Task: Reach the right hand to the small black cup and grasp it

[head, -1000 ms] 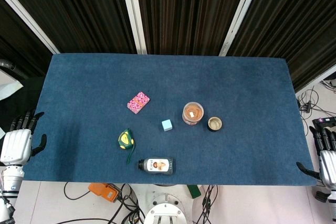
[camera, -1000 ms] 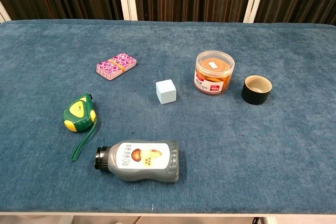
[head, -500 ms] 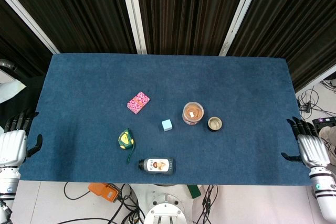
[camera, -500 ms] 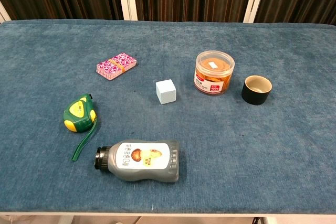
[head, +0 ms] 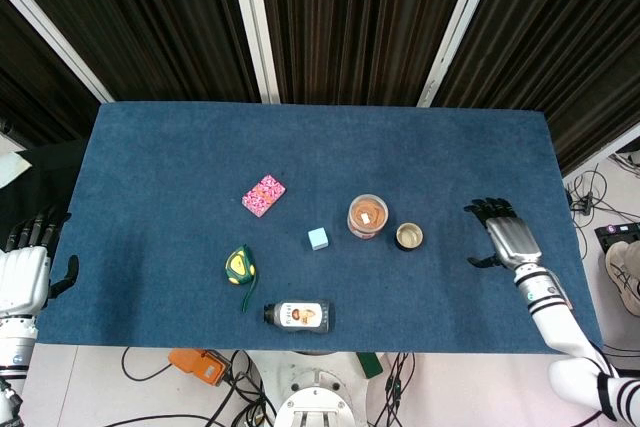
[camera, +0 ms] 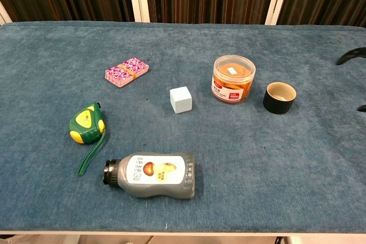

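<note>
The small black cup [head: 409, 237] [camera: 279, 98] stands upright on the blue table, right of the clear jar, with a tan inside. My right hand [head: 503, 232] hovers over the table to the right of the cup, a clear gap away, fingers spread and holding nothing. In the chest view only its dark fingertips [camera: 350, 56] show at the right edge. My left hand [head: 24, 275] stays off the table's left edge, fingers apart and empty.
A clear jar [head: 367, 216] of orange snacks stands close to the cup's left. A pale blue cube [head: 318, 238], a pink card box [head: 263, 195], a green tape measure [head: 239, 266] and a lying dark bottle [head: 298, 315] sit further left.
My right hand has come from beyond the table's right front corner in over the table, toward the cup. The left hand has barely moved at the left edge. Objects have not moved.
</note>
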Controlling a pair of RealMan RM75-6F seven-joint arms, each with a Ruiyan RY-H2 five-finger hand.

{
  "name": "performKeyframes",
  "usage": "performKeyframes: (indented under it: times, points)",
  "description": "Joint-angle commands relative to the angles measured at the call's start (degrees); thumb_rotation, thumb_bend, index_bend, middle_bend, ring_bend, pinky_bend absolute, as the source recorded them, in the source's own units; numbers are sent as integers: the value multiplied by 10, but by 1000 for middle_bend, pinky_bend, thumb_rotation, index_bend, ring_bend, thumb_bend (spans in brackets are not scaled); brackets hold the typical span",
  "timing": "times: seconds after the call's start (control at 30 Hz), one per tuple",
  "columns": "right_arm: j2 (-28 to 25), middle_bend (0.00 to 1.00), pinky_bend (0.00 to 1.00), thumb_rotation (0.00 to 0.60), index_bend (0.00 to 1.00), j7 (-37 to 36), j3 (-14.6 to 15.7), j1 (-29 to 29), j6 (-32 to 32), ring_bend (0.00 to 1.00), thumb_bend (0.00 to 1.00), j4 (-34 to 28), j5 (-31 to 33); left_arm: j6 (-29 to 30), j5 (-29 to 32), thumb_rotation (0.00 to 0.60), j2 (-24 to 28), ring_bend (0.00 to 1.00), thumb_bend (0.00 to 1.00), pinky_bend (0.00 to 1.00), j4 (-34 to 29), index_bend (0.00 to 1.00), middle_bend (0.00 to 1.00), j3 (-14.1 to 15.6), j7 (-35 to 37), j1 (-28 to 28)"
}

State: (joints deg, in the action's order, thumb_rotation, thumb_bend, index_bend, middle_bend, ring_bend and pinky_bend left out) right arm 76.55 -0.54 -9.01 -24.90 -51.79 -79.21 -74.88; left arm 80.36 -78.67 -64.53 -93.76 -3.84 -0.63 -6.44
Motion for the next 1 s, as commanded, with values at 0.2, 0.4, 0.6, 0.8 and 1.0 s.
performKeyframes:
  times: [0.2,0.4,0.6,0.8,1.0]
  points:
    - [47,190,106,600,282,-16,-7,-47,29,149,283,30,-10,-5,5,600,-1,89,454,96,2,144,29,0,-3,-2]
    - [71,203,110,600,292,-26,-6,-68,45,159,283,57,-5,-8,9,600,0,93,454,96,2,144,29,-2,-4,-2]
    - [93,210,115,600,320,-55,1,-83,53,166,283,82,-15,-9,9,600,0,95,454,96,2,145,29,-1,-9,-2]
    - [102,210,115,600,331,-86,8,-96,60,166,283,91,-29,-11,10,600,-1,96,454,96,3,144,29,0,-12,-3]
    - [111,211,115,600,352,-102,13,-105,63,166,283,102,-36,-10,11,600,-1,96,454,96,2,144,29,0,-13,-2]
